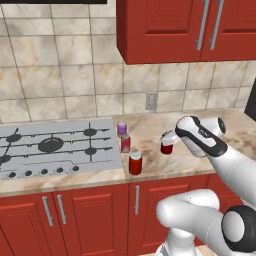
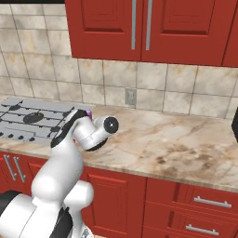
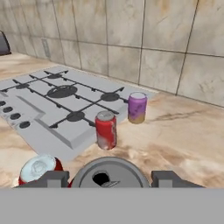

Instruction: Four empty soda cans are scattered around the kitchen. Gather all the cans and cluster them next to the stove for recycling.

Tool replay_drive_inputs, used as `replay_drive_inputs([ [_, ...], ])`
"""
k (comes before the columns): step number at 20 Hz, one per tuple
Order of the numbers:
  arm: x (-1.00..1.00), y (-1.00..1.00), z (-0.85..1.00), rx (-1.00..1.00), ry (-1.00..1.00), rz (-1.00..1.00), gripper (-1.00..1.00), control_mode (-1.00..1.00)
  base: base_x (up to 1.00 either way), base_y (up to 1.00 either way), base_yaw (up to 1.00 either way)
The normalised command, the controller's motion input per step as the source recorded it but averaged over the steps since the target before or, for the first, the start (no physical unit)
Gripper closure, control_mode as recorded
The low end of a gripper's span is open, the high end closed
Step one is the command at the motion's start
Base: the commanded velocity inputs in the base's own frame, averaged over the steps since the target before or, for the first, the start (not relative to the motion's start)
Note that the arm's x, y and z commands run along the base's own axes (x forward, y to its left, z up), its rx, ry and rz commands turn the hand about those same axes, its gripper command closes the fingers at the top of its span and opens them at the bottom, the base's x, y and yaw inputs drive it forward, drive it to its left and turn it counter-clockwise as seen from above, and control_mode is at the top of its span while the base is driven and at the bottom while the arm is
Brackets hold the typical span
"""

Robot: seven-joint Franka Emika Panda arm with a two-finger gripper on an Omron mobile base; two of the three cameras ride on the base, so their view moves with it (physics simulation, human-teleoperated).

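My gripper (image 1: 168,139) is shut on a red soda can (image 1: 167,146) over the counter, to the right of the stove (image 1: 55,145). In the hand view this can's silvery top (image 3: 109,173) sits between my dark fingertips (image 3: 54,178). Whether its base touches the counter I cannot tell. Three other cans stand upright along the stove's right edge: a purple can (image 1: 121,128) at the back, a red can (image 1: 125,143) in the middle and a red can (image 1: 135,163) nearest the front. The hand view shows the same purple can (image 3: 137,107), middle red can (image 3: 106,130) and front red can (image 3: 39,169).
Red wall cabinets (image 1: 185,30) hang above the beige marbled counter (image 1: 200,165). A wall socket (image 1: 151,101) sits in the tan tiled wall behind. Bare counter (image 2: 176,144) stretches to the right of my arm. The stove's knobs (image 1: 44,171) line its front edge.
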Motion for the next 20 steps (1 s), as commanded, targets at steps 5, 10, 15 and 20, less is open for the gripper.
replay_drive_inputs([
  [5,0.07,0.11,0.0,0.06,0.0,0.03,1.0,-1.0,0.0,0.0,0.0],
  [10,0.0,0.29,0.0,0.02,0.0,0.06,1.0,-1.0,0.0,0.0,0.0],
  [15,0.0,0.31,-0.01,0.0,0.0,0.07,1.0,-1.0,0.0,0.0,0.0],
  [20,0.0,0.17,-0.08,0.0,0.0,0.07,1.0,-1.0,0.0,0.0,0.0],
])
